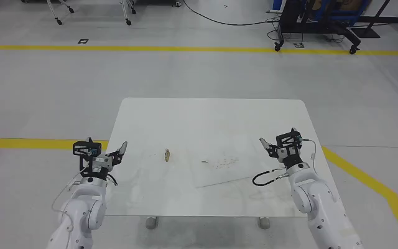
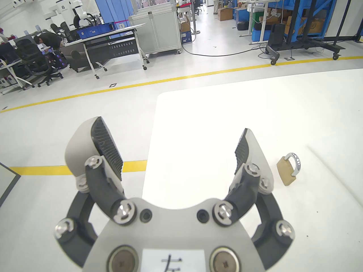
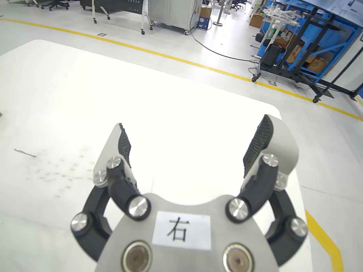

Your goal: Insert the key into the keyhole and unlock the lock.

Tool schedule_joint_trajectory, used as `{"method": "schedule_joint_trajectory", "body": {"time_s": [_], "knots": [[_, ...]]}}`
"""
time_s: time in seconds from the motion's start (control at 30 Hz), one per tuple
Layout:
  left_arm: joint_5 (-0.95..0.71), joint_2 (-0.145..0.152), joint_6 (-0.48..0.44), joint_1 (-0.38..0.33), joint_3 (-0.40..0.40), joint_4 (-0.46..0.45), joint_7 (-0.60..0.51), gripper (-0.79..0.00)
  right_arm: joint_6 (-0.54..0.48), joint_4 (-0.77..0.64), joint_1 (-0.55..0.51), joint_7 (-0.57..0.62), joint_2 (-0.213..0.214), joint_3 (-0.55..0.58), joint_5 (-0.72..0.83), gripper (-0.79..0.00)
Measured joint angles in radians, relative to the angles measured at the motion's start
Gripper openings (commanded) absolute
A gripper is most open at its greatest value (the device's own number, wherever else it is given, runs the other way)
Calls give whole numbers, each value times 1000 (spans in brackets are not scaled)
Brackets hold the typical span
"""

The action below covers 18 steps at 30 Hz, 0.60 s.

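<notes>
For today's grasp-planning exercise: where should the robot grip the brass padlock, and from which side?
Probably the padlock's brass body, across its flat faces; the curved shackle could slip. Come from the left, where the open left gripper sits nearest.

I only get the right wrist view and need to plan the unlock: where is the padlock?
Observer: The padlock lies on the table left of centre, on the left gripper's side.
Operator: Is that gripper free?
Observer: Yes, it is open and empty, by the table's left edge.
Operator: The thin metal piece I see, likely the key?
Observer: That key lies apart from the padlock, between it and the right gripper.
</notes>
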Motion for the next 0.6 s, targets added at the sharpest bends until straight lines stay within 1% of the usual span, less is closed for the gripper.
{"method": "schedule_joint_trajectory", "body": {"time_s": [0.1, 0.53, 0.57, 0.6], "knots": [[0, 0, 0, 0, 0, 0, 0, 0, -34, 10, 13, 22, -1, -9, 27, 0], [0, 0, 0, 0, 0, 0, 0, 0, -28, 18, 17, 25, -2, -12, 20, 0], [0, 0, 0, 0, 0, 0, 0, 0, -38, 25, 24, 30, -3, -20, 29, 0], [0, 0, 0, 0, 0, 0, 0, 0, -70, 42, 42, 39, -4, -36, 47, 0]]}}
